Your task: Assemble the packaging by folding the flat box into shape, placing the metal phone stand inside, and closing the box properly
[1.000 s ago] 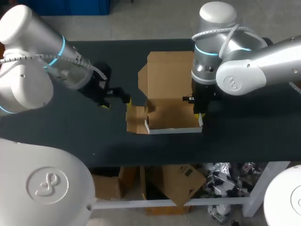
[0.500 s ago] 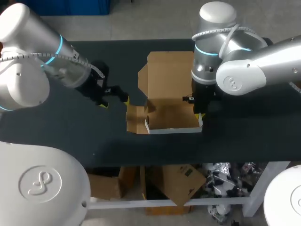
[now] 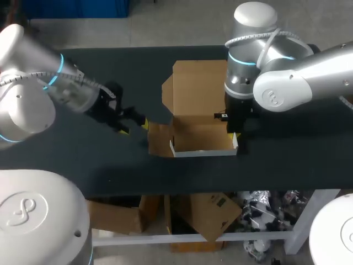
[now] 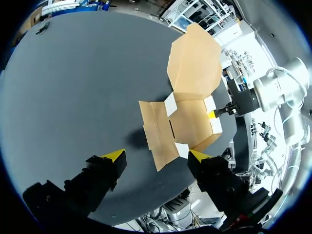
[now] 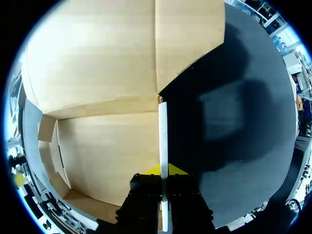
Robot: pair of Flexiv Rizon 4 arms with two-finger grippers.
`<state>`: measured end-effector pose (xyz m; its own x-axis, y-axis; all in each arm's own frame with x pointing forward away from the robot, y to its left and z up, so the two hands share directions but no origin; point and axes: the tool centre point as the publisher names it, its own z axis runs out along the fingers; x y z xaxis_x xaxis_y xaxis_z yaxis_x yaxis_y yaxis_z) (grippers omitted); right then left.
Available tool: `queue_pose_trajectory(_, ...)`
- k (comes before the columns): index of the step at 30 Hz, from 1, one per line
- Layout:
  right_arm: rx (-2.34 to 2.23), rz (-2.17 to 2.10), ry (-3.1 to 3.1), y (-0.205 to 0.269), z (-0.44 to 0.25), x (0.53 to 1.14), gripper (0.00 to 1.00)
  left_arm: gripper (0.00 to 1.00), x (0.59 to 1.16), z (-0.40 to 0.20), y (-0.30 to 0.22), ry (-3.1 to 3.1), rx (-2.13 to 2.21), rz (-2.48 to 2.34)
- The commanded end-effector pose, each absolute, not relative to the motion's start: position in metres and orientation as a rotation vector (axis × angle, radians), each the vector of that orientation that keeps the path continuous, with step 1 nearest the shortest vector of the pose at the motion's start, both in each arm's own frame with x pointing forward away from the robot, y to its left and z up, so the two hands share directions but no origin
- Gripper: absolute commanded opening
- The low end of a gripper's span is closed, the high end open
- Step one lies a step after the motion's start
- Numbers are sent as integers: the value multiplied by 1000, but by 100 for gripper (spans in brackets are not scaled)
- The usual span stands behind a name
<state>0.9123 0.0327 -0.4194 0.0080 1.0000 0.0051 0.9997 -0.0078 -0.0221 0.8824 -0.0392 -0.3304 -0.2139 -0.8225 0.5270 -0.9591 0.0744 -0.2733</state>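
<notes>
The cardboard box [image 3: 201, 118] sits mid-tabletop [image 3: 287, 160], half formed: its near wall is up, the lid panel [image 3: 198, 83] stands leaning back on the far side, and the left side flap [image 3: 159, 139] is splayed flat outward. It looks like light, thin board, stiff across the panels but ready to bend at the creases. It wants holding by an edge close to a fold, not mid-panel. The right gripper [image 5: 163, 171] has its jaws pinched on the upright right wall [image 5: 163, 131], one finger inside and one outside. The left gripper [image 4: 157, 156] hangs with jaws wide apart, the splayed flap just ahead of it, apparently touching nothing. The risk, I'd say, is the whole box sliding when that flap is lifted, unless the right grip holds firm.
</notes>
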Motion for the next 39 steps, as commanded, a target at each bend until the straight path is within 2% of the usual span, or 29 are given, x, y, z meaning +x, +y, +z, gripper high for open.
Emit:
queue_pose_trajectory(1, -2217, 24, -2198, 33, -419, 912, 0, 85, 888, -345, -43, -2076, 1738, 893)
queue_pose_trajectory(4, -2217, 24, -2198, 33, -419, 912, 0, 86, 888, -351, -45, -2059, 1714, 902)
queue_pose_trajectory(8, -2217, 24, -2198, 33, -419, 912, 0, 80, 890, -361, -49, -2038, 1689, 915)
queue_pose_trajectory(13, -2217, 24, -2198, 33, -419, 912, 0, 80, 892, -372, -56, -2028, 1669, 913)
queue_pose_trajectory(16, -2217, 24, -2198, 33, -419, 912, 0, 75, 893, -377, -59, -2014, 1654, 919)
queue_pose_trajectory(18, -2217, 24, -2198, 33, -419, 912, 0, 66, 892, -380, -63, -2007, 1643, 925)
queue_pose_trajectory(19, -2217, 24, -2198, 33, -419, 912, 0, 65, 892, -381, -65, -2005, 1635, 927)
queue_pose_trajectory(28, -2217, 24, -2198, 33, -419, 912, 0, 67, 890, -387, -74, -1977, 1615, 929)
queue_pose_trajectory(33, -2217, 24, -2198, 33, -419, 912, 0, 56, 888, -389, -79, -1968, 1612, 934)
queue_pose_trajectory(35, -2217, 24, -2198, 33, -419, 912, 0, 49, 888, -390, -81, -1964, 1610, 933)
queue_pose_trajectory(39, -2217, 24, -2198, 33, -419, 912, 0, 47, 887, -393, -87, -1958, 1602, 931)
